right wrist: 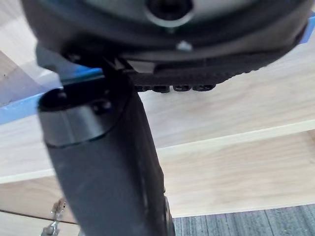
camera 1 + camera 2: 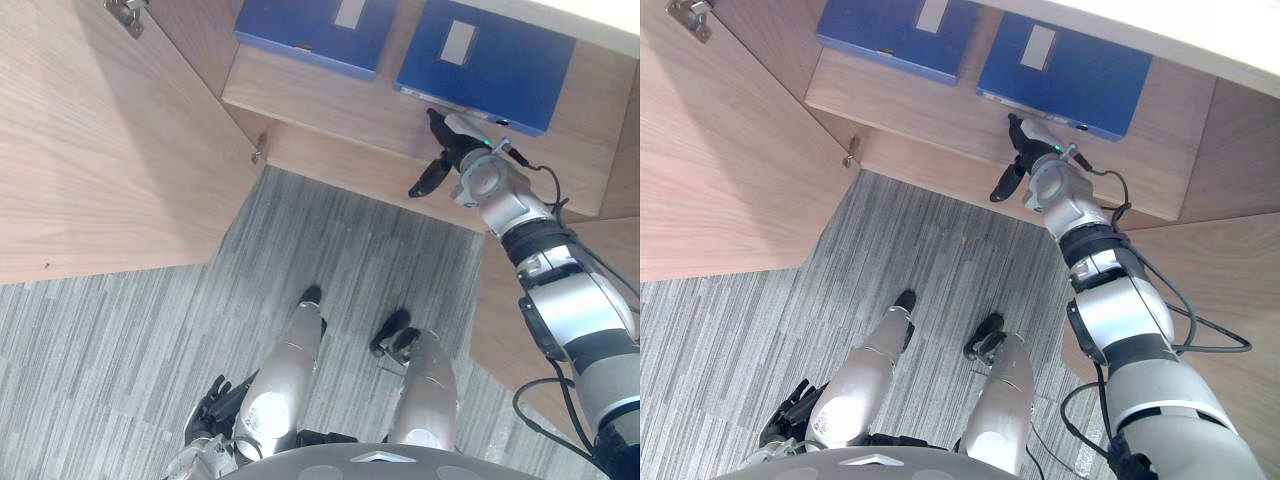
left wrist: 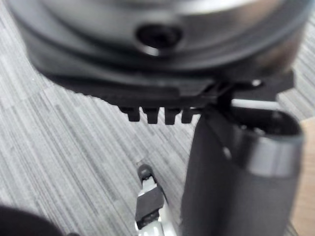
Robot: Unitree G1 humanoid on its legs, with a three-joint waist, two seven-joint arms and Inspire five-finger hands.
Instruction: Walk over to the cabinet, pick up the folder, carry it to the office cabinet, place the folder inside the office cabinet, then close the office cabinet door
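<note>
Two blue folders lie flat on the open cabinet's wooden shelf (image 2: pixel 330 100): one on the left (image 2: pixel 305 30) and one on the right (image 2: pixel 490 65). My right hand (image 2: pixel 455 140) reaches up to the front edge of the right folder (image 2: pixel 1065 70). Its fingers point at the folder and its thumb (image 2: pixel 430 178) hangs below the shelf edge; the hand is open and holds nothing. In the right wrist view a strip of the blue folder (image 1: pixel 19 108) shows past the straight thumb (image 1: pixel 108 167). My left hand (image 2: pixel 212 405) hangs open, low over the carpet.
The cabinet's left door (image 2: pixel 100 150) stands swung wide open on my left, with a metal hinge (image 2: pixel 258 152) at the carcass corner. Another wooden panel (image 2: pixel 1240 300) rises close on my right. Grey striped carpet (image 2: pixel 350 250) lies between them.
</note>
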